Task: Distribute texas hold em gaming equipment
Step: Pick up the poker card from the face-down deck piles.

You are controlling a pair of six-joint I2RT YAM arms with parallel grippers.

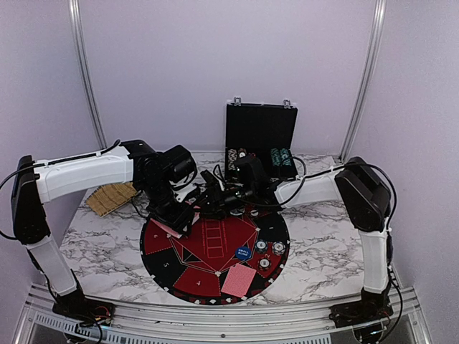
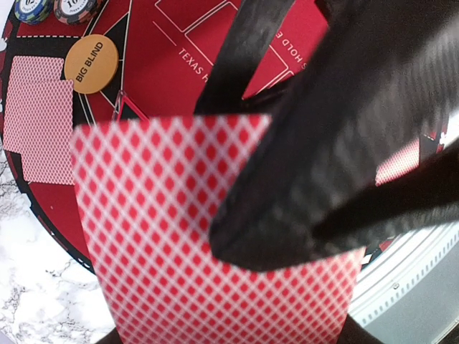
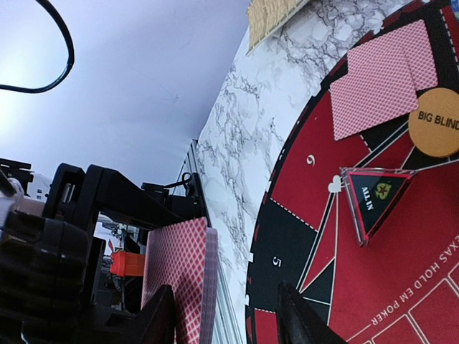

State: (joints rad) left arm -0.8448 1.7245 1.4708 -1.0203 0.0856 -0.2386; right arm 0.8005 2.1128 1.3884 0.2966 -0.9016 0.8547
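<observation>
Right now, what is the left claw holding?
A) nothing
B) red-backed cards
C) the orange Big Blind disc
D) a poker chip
B: the left claw is pinched on red-backed cards, while the orange disc lies on the mat.

— What sits on the marble tabletop (image 1: 323,244)?
— A round black-and-red poker mat (image 1: 159,266) mid near edge, an open black case (image 1: 259,129) at the far edge, and a tan patterned pad (image 1: 111,198) near the left edge.
</observation>
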